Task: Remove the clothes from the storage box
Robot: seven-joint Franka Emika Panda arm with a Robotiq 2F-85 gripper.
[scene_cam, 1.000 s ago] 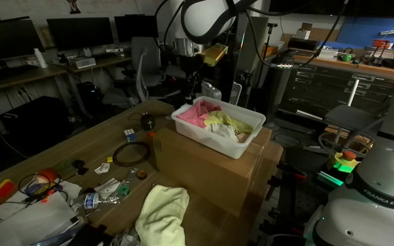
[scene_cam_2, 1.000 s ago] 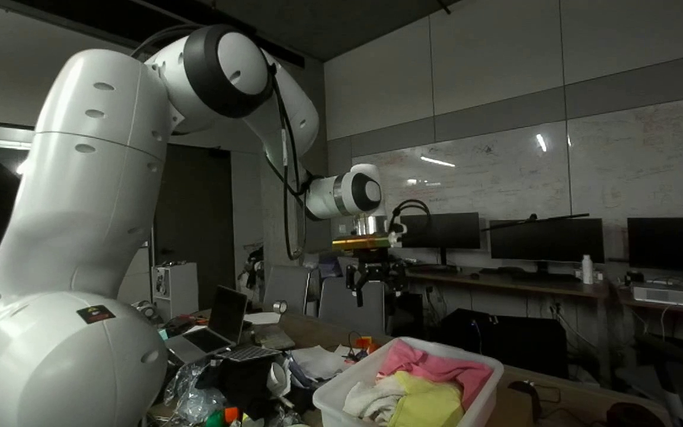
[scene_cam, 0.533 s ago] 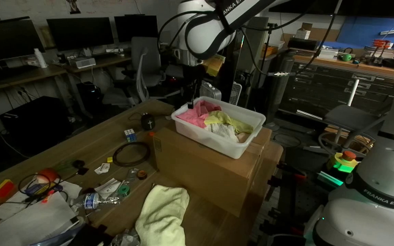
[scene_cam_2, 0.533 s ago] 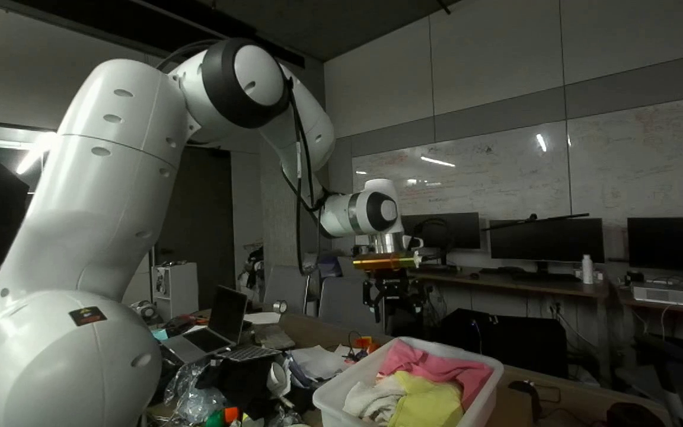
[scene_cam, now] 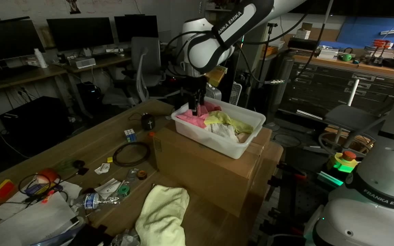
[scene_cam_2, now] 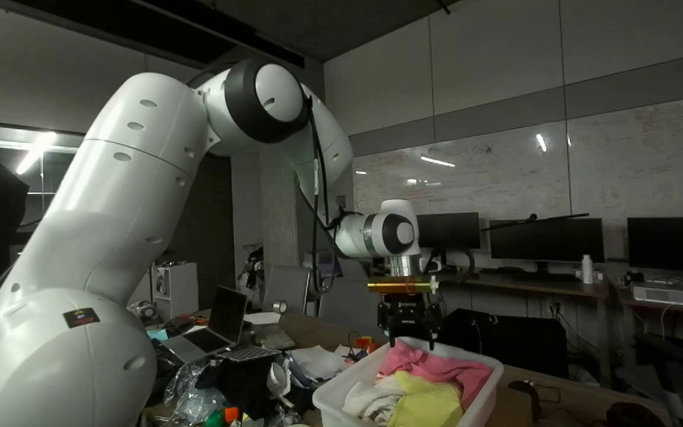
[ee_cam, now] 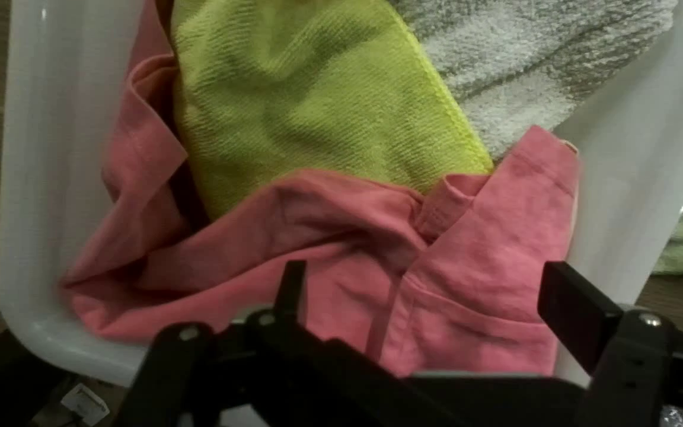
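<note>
The white storage box [scene_cam: 214,141] holds a pink cloth [scene_cam: 187,118], a yellow cloth [scene_cam: 220,117] and a whitish cloth [scene_cam: 222,131]. In the wrist view the pink cloth [ee_cam: 484,255] lies nearest the gripper, with the yellow cloth [ee_cam: 318,101] and whitish cloth [ee_cam: 507,59] beyond it. My gripper [ee_cam: 427,287] is open and empty, pointing down over the pink cloth, its fingers wide apart. In an exterior view the gripper [scene_cam_2: 412,343] is at the box's far rim, just above the pink cloth [scene_cam_2: 454,367]. Whether the fingertips touch the cloth I cannot tell.
The box stands on a cardboard box [scene_cam: 200,171] on the wooden table. A pale yellow-green cloth [scene_cam: 164,212] lies on the table in front. A bottle [scene_cam: 92,201], a cable coil [scene_cam: 116,155], a puzzle cube [scene_cam: 130,135] and a black speaker [scene_cam: 147,121] lie to the side.
My gripper has come down and moved over the box, from above its rim to just over the pink cloth. It stays open. The cloths and box have not moved.
</note>
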